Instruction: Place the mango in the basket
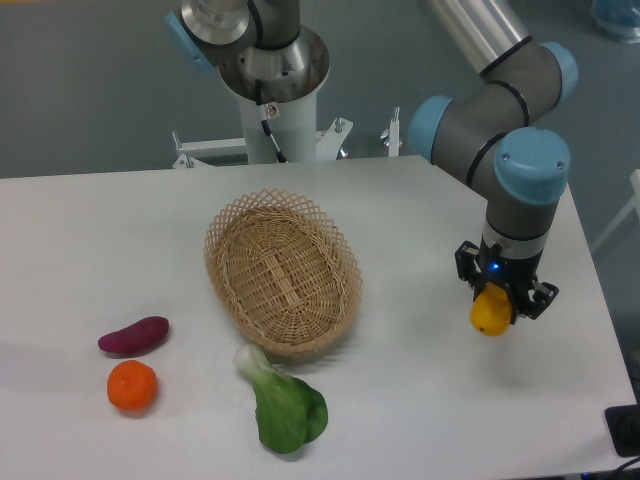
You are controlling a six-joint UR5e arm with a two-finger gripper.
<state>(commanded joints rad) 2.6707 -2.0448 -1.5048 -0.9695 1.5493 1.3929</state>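
The mango (489,316), yellow-orange, hangs between the fingers of my gripper (497,308) above the right side of the table. My gripper is shut on it, and only the fruit's lower end shows below the fingers. The basket (283,272), an oval of light tan wicker with a lattice rim, sits empty at the table's middle, well to the left of my gripper.
A purple sweet potato (134,335) and a round orange tangerine (132,386) lie at the front left. A green leafy vegetable (285,407) lies just in front of the basket. The robot base (272,80) stands behind the table's far edge.
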